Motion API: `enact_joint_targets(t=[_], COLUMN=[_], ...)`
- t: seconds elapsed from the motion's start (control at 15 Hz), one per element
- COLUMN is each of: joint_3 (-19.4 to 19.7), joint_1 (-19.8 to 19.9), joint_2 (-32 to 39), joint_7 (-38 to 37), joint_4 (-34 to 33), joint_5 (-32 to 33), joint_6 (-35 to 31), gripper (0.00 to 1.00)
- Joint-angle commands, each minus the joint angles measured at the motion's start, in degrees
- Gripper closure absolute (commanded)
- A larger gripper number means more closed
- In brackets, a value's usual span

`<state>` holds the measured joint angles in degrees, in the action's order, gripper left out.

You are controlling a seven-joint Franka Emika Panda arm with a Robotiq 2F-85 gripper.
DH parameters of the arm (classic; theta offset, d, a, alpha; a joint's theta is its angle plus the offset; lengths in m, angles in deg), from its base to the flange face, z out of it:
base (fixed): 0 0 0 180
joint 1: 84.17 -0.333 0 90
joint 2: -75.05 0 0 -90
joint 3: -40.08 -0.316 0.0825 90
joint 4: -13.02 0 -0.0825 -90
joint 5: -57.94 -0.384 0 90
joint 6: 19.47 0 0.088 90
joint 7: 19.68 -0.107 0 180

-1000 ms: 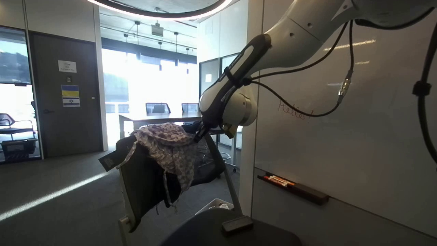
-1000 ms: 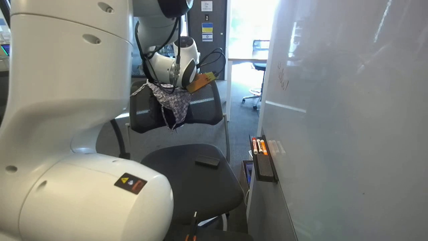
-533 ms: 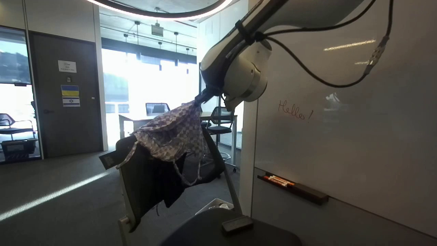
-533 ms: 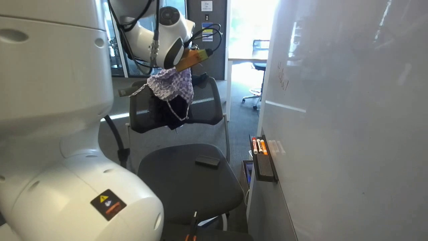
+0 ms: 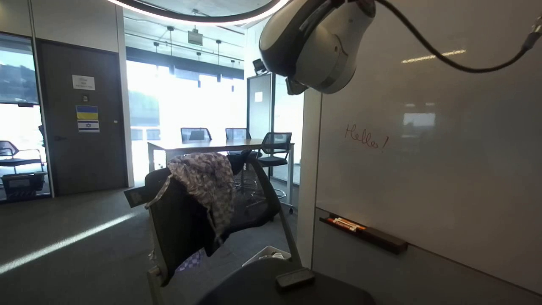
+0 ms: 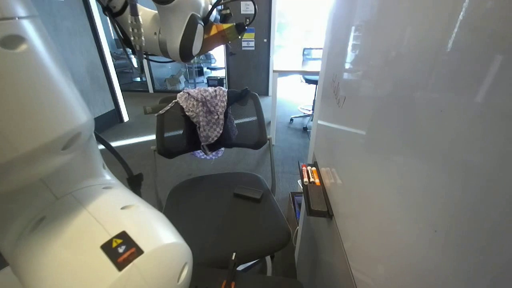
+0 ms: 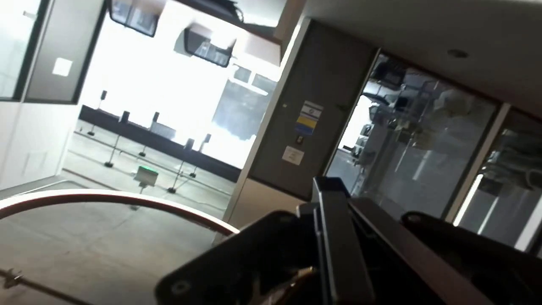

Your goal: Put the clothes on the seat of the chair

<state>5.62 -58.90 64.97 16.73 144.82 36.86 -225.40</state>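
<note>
A purple-and-white checkered cloth [image 5: 207, 178] is draped over the top of the chair's backrest [image 6: 253, 124] in both exterior views. Its lower end [image 6: 209, 153] shows below the backrest, behind it. A dark cloth [image 6: 238, 96] lies under it on the same backrest. The chair's seat [image 6: 224, 224] is below, with a dark eraser [image 6: 248, 193] on it. My gripper [image 5: 259, 67] is high above the backrest, apart from the cloth. In the wrist view, the fingers [image 7: 348, 195] are together with nothing between them. The wrist view shows neither this chair nor the cloth.
A whiteboard [image 6: 400, 120] stands beside the chair, its marker tray [image 6: 316, 196] sticking out. A table [image 5: 203, 146] with chairs is behind. A ring lamp [image 5: 203, 18] hangs overhead. A white bin [image 5: 266, 254] sits on the floor beyond the seat.
Half a second ago the gripper held up a corner of the checkered cloth. The cloth has since come free and dropped back over the backrest, while the arm has risen.
</note>
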Motion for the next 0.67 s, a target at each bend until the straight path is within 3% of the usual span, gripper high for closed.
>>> enact_joint_targets(t=[0.0, 0.13, 0.2, 0.27, 0.33, 0.6], joint_3=[5.7, 11.4, 15.1, 17.1, 21.1, 33.0], joint_1=[-1.4, -7.1, -12.4, -13.5, -20.0, -35.2], joint_2=[-14.3, -15.4, -14.5, -14.9, -11.7, -7.9], joint_7=[-2.7, -3.6, -4.1, -10.4, -3.7, 1.5], joint_4=[8.6, 9.7, 9.3, 9.9, 8.5, 6.8], joint_5=[-1.8, 1.1, 1.8, 9.0, 3.4, 1.4], joint_6=[4.5, 11.0, 15.0, 18.0, 19.1, 29.1], gripper=[0.73, 0.69, 0.62, 0.53, 0.47, 0.16])
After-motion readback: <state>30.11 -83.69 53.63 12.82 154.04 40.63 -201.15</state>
